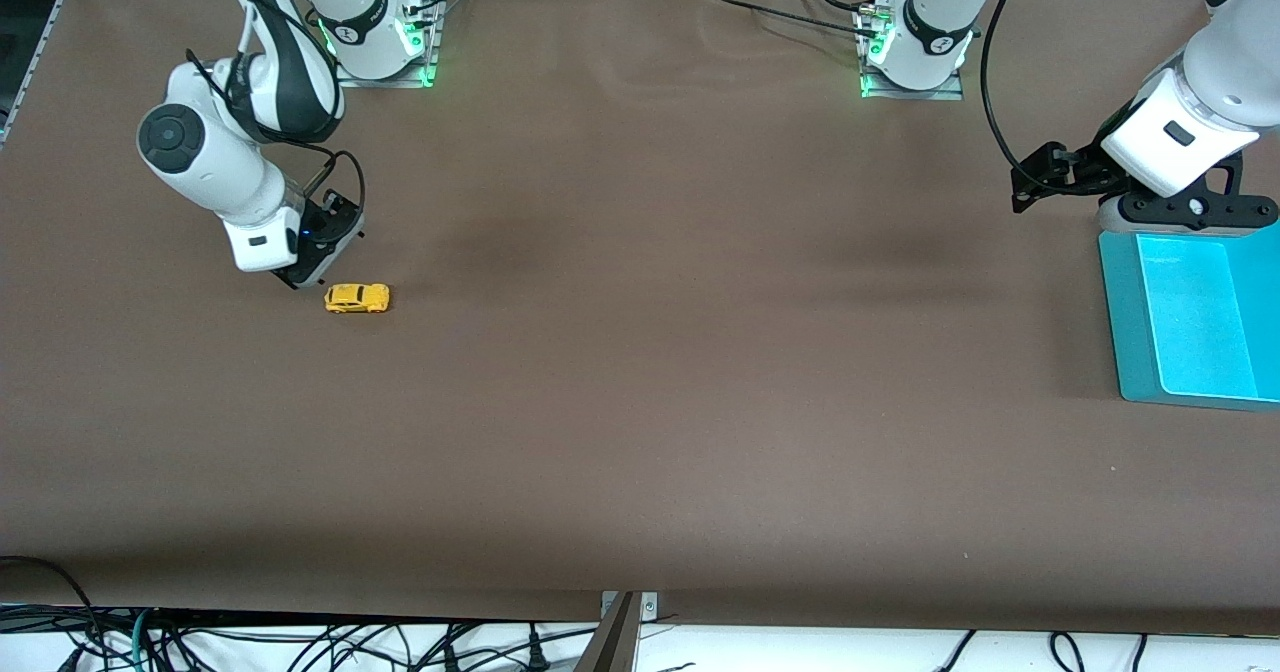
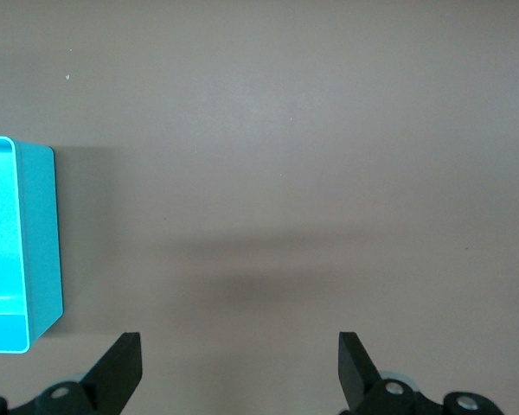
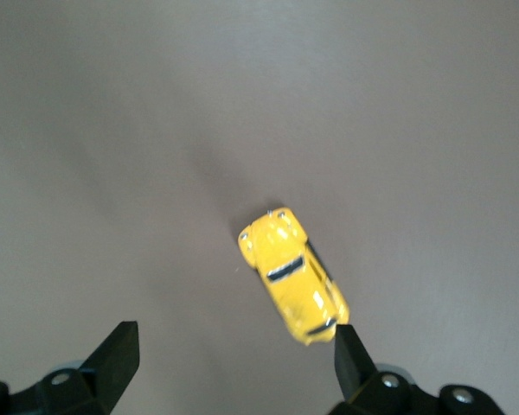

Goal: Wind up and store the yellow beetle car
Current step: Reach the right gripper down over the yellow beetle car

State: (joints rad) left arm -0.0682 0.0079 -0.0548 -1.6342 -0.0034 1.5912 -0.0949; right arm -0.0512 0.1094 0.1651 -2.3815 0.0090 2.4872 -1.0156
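Teal bin [image 1: 1125, 322] on brown table [image 1: 640, 402], at left arm's end; cables [image 1: 300, 642] below table edge.

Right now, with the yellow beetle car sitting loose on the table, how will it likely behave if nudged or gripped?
The yellow beetle car stands on its wheels on the bare table, so a nudge would probably roll it away. Its rounded, glossy body may slip between fingers. It looks tiny beside the open right hand over it, so likely light. The left hand waits open by the teal bin.
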